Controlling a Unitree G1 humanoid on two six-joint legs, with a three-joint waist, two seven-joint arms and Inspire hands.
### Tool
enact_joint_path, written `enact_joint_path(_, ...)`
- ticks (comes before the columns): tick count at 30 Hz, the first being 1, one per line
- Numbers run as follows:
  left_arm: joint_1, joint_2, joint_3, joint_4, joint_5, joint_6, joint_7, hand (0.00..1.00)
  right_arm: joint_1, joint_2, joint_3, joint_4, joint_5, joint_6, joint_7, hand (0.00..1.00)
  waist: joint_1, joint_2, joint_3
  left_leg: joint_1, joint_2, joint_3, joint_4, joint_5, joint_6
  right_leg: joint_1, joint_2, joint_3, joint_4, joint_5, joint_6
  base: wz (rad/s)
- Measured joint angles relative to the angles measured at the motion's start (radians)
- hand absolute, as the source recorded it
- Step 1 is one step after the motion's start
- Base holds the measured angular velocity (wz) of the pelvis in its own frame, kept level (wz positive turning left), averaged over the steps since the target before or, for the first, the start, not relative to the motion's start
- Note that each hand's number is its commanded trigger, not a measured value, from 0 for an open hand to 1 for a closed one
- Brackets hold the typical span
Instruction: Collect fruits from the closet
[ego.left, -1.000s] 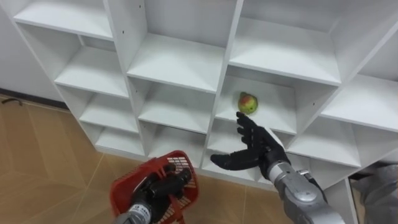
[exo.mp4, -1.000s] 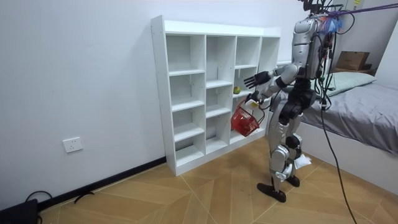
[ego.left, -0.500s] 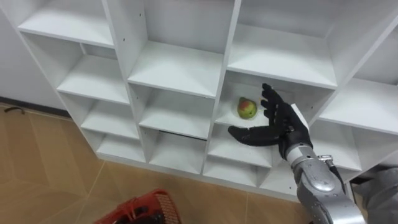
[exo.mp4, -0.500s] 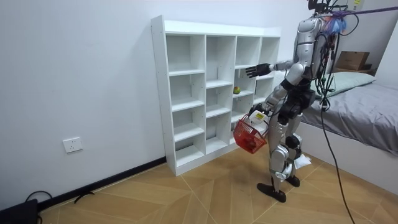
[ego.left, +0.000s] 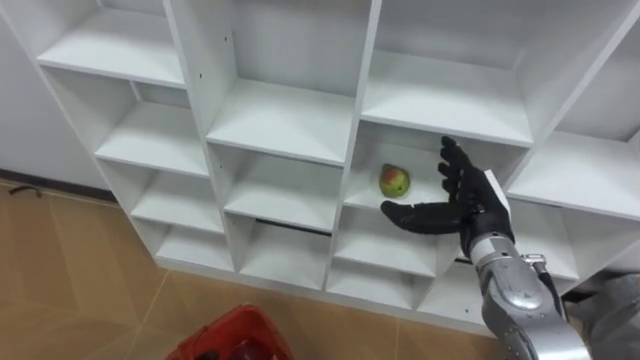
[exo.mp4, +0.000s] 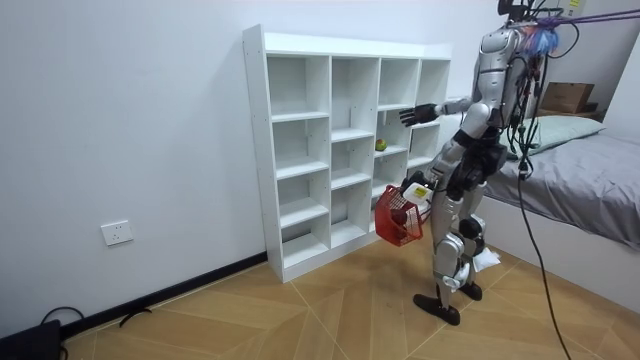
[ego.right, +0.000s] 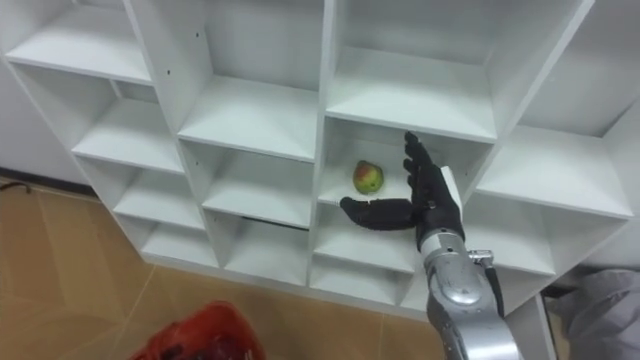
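The right hand (ego.left: 468, 206), fingers spread and empty, hovered just beside the fruit (ego.left: 394, 181) lying toward the left edge of a closet (ego.left: 285, 118) shelf.

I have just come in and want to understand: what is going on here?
The robot stands at a white shelf and reaches its right hand, open, toward a fruit in one compartment. The hand is close beside the fruit but not yet touching it. Its left hand holds a red basket low at its side.
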Motion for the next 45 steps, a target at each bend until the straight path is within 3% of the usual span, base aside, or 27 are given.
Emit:
enact_joint_path(4,-0.037,-0.001,-0.005,0.025,0.002,-0.002,0.000,1.00,-0.021,0.002,0.004,0.088,0.002,0.000,-0.052,0.00,0.035,-0.007,0.0030,-0.012,0.000,0.005,-0.005,0.000,0.000,-0.019,0.001,0.008,0.003,0.000,0.000,-0.05)
enact_joint_path(9,-0.101,-0.001,-0.013,0.039,0.002,-0.004,0.002,1.00,-0.210,0.020,0.003,0.306,0.007,-0.001,-0.103,0.00,0.054,-0.021,0.0119,-0.093,0.002,0.003,0.020,0.003,0.001,-0.101,0.000,0.005,0.027,0.005,-0.004,0.00)
enact_joint_path(13,-0.145,-0.002,-0.026,0.057,0.001,-0.005,0.011,1.00,-0.355,0.019,0.018,0.469,0.054,-0.021,-0.143,0.00,0.079,-0.049,0.0228,-0.149,0.004,-0.002,0.035,0.003,0.001,-0.153,-0.001,-0.003,0.036,0.007,-0.007,0.03)
enact_joint_path(16,-0.173,-0.002,-0.027,0.059,0.001,-0.004,0.014,1.00,-0.435,0.018,0.020,0.590,0.056,-0.025,-0.183,0.00,0.094,-0.062,0.0235,-0.205,0.005,-0.019,0.051,0.002,0.001,-0.193,0.000,-0.022,0.035,0.013,-0.010,0.16)
enact_joint_path(20,-0.223,-0.001,-0.079,0.087,-0.031,-0.006,0.020,1.00,-0.475,0.016,0.022,0.671,0.062,-0.042,-0.204,0.00,0.107,-0.060,0.0269,-0.267,0.004,-0.039,0.076,0.003,0.001,-0.236,-0.001,-0.044,0.034,0.017,-0.012,0.15)
enact_joint_path(21,-0.230,-0.004,-0.083,0.096,-0.030,-0.007,0.022,1.00,-0.478,0.017,0.022,0.677,0.064,-0.043,-0.203,0.00,0.109,-0.058,0.0290,-0.270,0.004,-0.039,0.077,0.003,0.002,-0.237,-0.001,-0.044,0.034,0.017,-0.012,0.00)
enact_joint_path(23,-0.244,-0.008,-0.082,0.104,-0.030,-0.012,0.024,1.00,-0.507,0.016,0.022,0.714,0.081,-0.053,-0.200,0.00,0.110,-0.050,0.0413,-0.280,0.004,-0.039,0.077,0.003,0.002,-0.247,-0.002,-0.045,0.035,0.017,-0.012,0.00)
enact_joint_path(27,-0.272,-0.008,-0.082,0.120,-0.029,-0.016,0.024,1.00,-0.533,0.003,0.021,0.747,0.101,-0.073,-0.202,0.00,0.117,-0.050,0.0460,-0.317,0.006,-0.041,0.079,0.008,0.001,-0.286,-0.002,-0.050,0.040,0.020,-0.015,0.00)
enact_joint_path(31,-0.294,-0.014,-0.082,0.135,-0.029,-0.018,0.024,1.00,-0.549,-0.017,0.021,0.750,0.107,-0.076,-0.211,0.00,0.137,-0.054,0.0488,-0.350,0.006,-0.038,0.081,0.009,0.001,-0.328,-0.004,-0.045,0.055,0.020,-0.015,-0.03)
enact_joint_path(35,-0.313,-0.013,-0.082,0.140,-0.030,-0.021,0.028,1.00,-0.600,-0.031,0.020,0.765,0.124,-0.078,-0.226,0.00,0.140,-0.068,0.0617,-0.383,0.005,-0.037,0.090,0.011,0.003,-0.363,-0.007,-0.043,0.067,0.020,-0.015,-0.01)
enact_joint_path(45,-0.323,-0.014,-0.092,0.151,-0.050,-0.044,0.031,1.00,-0.625,-0.032,-0.018,0.779,0.132,-0.090,-0.274,0.00,0.133,-0.065,0.0683,-0.415,0.003,-0.042,0.102,0.012,0.004,-0.385,-0.010,-0.047,0.071,0.020,-0.015,0.03)
